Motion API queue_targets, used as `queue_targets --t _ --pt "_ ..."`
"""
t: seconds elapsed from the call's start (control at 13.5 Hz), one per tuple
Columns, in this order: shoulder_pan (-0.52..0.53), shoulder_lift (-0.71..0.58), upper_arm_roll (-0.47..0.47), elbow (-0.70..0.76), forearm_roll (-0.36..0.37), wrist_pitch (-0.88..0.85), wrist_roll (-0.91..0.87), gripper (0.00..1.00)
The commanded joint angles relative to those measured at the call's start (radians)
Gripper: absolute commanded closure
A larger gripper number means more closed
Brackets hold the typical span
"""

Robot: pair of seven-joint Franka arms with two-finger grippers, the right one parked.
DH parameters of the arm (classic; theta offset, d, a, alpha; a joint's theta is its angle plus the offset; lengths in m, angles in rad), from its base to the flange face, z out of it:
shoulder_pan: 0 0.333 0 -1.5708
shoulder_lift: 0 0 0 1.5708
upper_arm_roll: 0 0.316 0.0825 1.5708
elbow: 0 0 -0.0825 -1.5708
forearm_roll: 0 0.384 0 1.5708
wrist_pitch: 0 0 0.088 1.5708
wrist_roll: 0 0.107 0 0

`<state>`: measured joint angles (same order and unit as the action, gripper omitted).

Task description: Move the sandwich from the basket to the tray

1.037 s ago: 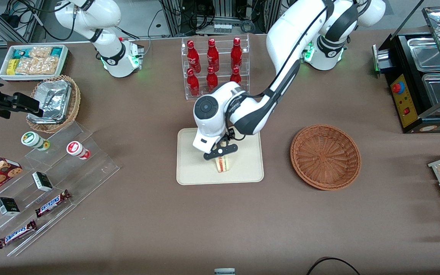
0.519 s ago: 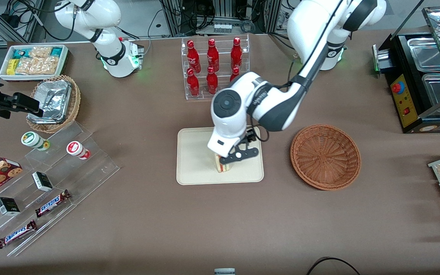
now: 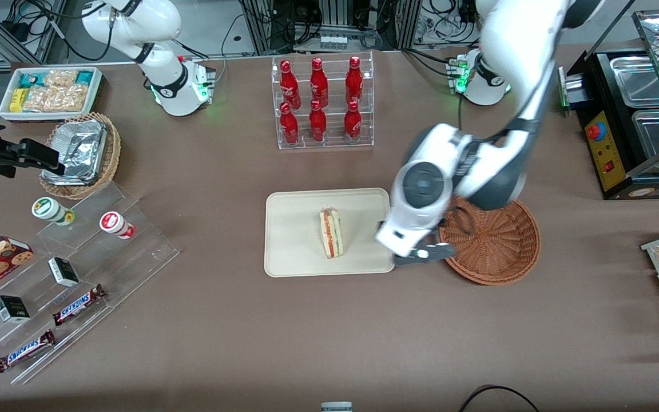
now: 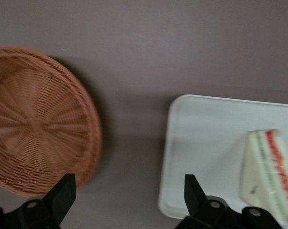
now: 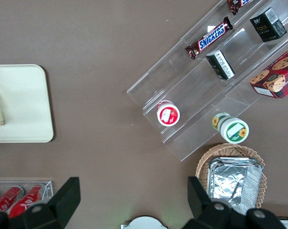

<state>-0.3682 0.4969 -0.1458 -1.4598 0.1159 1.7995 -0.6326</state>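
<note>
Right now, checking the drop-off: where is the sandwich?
The sandwich lies on the tray, nearer the front camera than the bottle rack; the open end effector hovers between tray and basket.

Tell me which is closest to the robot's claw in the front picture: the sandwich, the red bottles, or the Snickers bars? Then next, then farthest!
From the open gripper, between tray and basket:
1. Sandwich, on the tray.
2. Red bottles, in their clear rack.
3. Snickers bars, toward the parked arm's end.

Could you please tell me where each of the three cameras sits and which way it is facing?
Front view: high, facing both arms, looking down at the flat cream-beige tray; the left arm's claw is open.
Left wrist view: looks down past its claw at the round reddish-brown wicker basket.
Right wrist view: looks down at the tiered clear acrylic snack stand.
Shared: the triangular wedge sandwich.
</note>
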Motion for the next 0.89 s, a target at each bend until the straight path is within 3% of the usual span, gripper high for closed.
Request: queue_targets --t 0.0,0.44,0.81 --pt "0.081 -0.132 -0.009 -0.146 -0.015 0.011 0.135 0.00" --pt "0.234 -0.303 -0.008 -0.272 -0.073 -0.029 0.413 0.00" --pt "0.357 -0.435 -0.003 -0.272 -0.128 -0.172 0.680 0.00"
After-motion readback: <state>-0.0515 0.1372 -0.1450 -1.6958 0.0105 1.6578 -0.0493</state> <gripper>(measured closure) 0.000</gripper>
